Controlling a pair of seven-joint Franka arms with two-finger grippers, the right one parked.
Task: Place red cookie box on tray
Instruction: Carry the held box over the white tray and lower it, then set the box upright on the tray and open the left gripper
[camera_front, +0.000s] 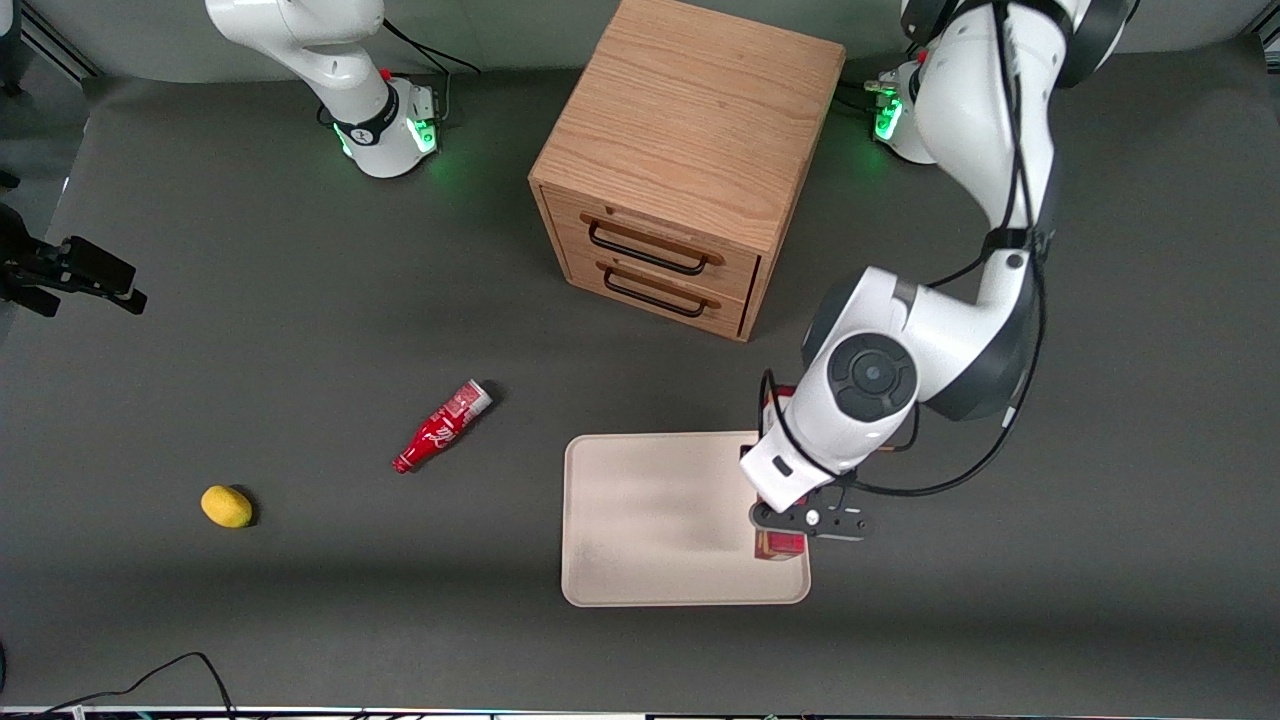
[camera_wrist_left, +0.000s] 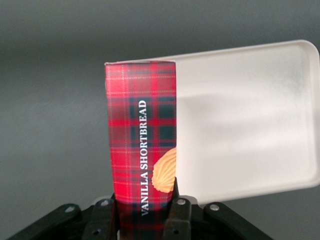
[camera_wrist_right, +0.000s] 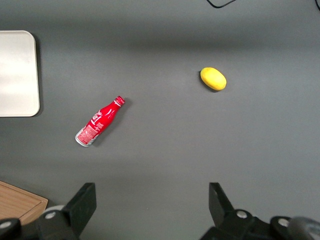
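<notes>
The red cookie box (camera_wrist_left: 142, 145), dark red plaid with a cookie picture, is held between my left gripper's fingers (camera_wrist_left: 177, 220). My gripper (camera_wrist_left: 141, 220) is shut on the box near its middle. In the front view the gripper (camera_front: 790, 525) hangs over the tray's edge at the working arm's end, and only small parts of the box (camera_front: 780, 545) show under the arm. The cream tray (camera_front: 650, 520) lies flat on the table; it also shows in the left wrist view (camera_wrist_left: 250, 125), beside and under the box. I cannot tell whether the box touches the tray.
A wooden two-drawer cabinet (camera_front: 680, 160) stands farther from the front camera than the tray. A red soda bottle (camera_front: 440, 427) lies on the table toward the parked arm's end, and a yellow lemon (camera_front: 226, 506) lies farther that way.
</notes>
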